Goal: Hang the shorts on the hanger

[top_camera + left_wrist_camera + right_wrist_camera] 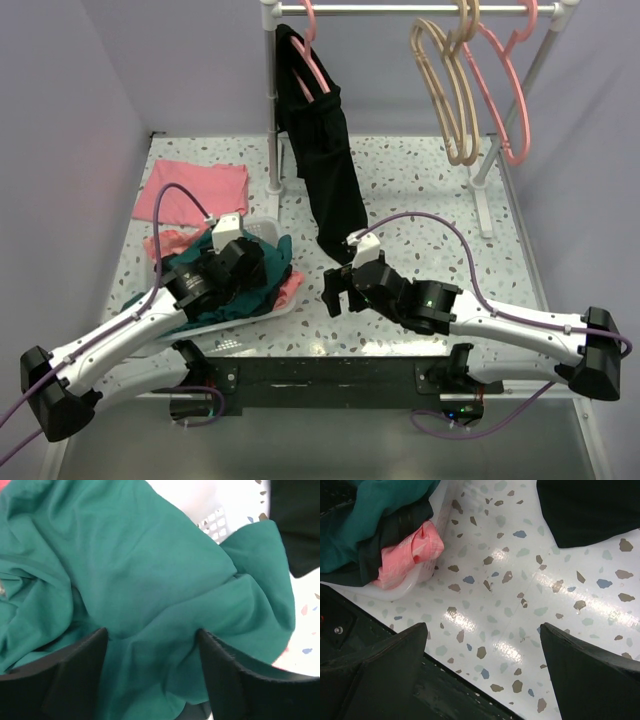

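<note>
Shorts (150, 565) lie bunched in the white basket (262, 228) near the table's (420, 200) front-left corner, heaped on top of a pink cloth (415, 550). Waistband and drawstring not visible from my left wrist, only creased teal folds.

Left gripper (150, 645): jaws apart, pressed down either side of a raised fold, fabric between them but not pinched. Right gripper (482, 630): wide open, nothing in it, hovering over bare speckled table near the middle of the front edge.

Hanger (445, 95), the tan one, hangs on the rail at the back-right corner, just beside the pink hangers (510, 90) and well apart from the shorts. Black garment (325, 150) hangs between basket and hanger.

Risks as I judge them:
- The fold is loose and thick. A shallow bite may take one layer only, and it could slip out on the lift.
- Pink cloth sits directly beneath; a deep bite could drag it up too.
- Gripping mid-cloth, not at the waistband, leaves the shorts dangling in a lump, awkward to drape.
- Carry path runs near the black garment, so a snag is possible.
- Hanger hangs free and may swing away when touched.
</note>
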